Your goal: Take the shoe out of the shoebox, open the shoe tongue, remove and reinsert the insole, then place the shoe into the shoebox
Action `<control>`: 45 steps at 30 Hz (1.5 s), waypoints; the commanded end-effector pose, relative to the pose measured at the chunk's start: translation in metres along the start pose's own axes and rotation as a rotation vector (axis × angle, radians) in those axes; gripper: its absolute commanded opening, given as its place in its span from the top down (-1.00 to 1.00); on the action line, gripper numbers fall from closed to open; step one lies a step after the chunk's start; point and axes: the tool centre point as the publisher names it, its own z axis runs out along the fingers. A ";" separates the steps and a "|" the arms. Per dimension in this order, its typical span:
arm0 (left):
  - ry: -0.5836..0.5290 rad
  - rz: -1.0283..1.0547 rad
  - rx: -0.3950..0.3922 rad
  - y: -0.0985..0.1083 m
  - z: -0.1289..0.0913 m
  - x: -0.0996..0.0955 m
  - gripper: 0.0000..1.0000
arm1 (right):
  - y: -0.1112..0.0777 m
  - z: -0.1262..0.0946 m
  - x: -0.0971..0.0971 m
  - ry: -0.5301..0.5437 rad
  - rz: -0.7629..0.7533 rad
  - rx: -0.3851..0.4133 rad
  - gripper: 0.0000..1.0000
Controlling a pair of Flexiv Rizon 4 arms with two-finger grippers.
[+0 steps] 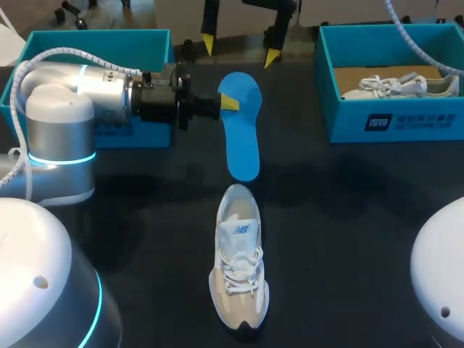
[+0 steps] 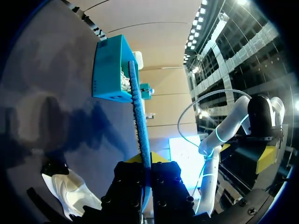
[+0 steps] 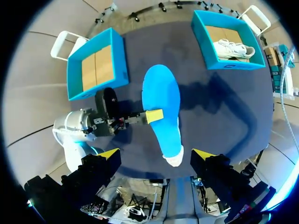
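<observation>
The left gripper (image 1: 228, 103) is reaching in from the left of the frame to the upper centre. Its yellow-tipped fingers are clamping from both sides on the flat blue sole-shaped insole (image 1: 241, 130), near the insole's wider end. In the left wrist view the insole (image 2: 140, 126) is showing edge-on, pinched between the left gripper's (image 2: 145, 173) two dark fingers and stretching out ahead of them. It is hanging lengthwise over the dark tabletop (image 1: 348, 217), its narrow end pointing down the frame toward the white and beige lace-up sneaker (image 1: 239, 264). The sneaker is standing upright at lower centre, outside both boxes.

The right gripper (image 1: 240, 49) is hanging at the top centre of the frame, its fingers spread wide with nothing between them. In the right wrist view the right gripper (image 3: 156, 154) is looking down on the insole (image 3: 162, 107), with a white bit of the sneaker (image 3: 175, 160) peeking out beyond it.

One teal cardboard shoebox (image 1: 94, 36) is sitting at upper left. A second teal shoebox (image 1: 391, 119) at upper right is holding another white sneaker (image 1: 399, 85).
</observation>
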 end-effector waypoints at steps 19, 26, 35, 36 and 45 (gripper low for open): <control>-0.003 0.000 -0.001 0.001 -0.001 0.001 1.00 | 0.005 -0.008 -0.034 0.386 -0.028 -0.012 -1.00; -0.003 0.000 -0.001 0.001 -0.001 0.001 1.00 | 0.008 -0.005 -0.046 0.565 -0.055 -0.022 -1.00; -0.003 0.000 -0.001 0.001 -0.001 0.001 1.00 | 0.012 0.001 -0.052 0.699 -0.076 -0.033 -1.00; -0.003 0.000 -0.001 0.001 -0.001 0.001 1.00 | 0.013 0.001 -0.052 0.707 -0.077 -0.031 -1.00; -0.003 0.000 -0.001 0.001 -0.001 0.001 1.00 | 0.023 0.006 -0.056 0.790 -0.080 -0.004 -1.00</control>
